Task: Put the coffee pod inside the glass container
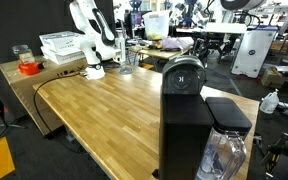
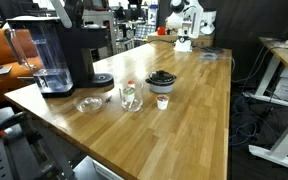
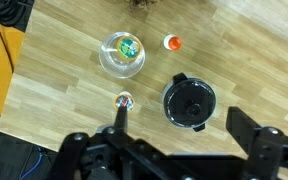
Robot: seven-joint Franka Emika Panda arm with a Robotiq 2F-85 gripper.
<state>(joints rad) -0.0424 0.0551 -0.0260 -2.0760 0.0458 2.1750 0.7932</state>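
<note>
In the wrist view I look straight down on the wooden table from high up. A clear glass container point(image 3: 122, 52) shows something green and yellow in it. A red-topped coffee pod point(image 3: 171, 43) stands just to its right. A small round pod-like thing point(image 3: 124, 99) lies below the glass, by my left fingertip. My gripper point(image 3: 182, 108) is open and empty, well above the table. In an exterior view the pod point(image 2: 162, 101) stands beside a glass jar point(image 2: 131, 96). My gripper does not show clearly in either exterior view.
A black round part point(image 3: 189, 102) sits between my fingers in the picture and behind the pod point(image 2: 161, 80). A shallow glass dish point(image 2: 88, 103) and a black coffee machine point(image 2: 64, 50) stand nearby. The table edge point(image 3: 14, 90) runs along the left.
</note>
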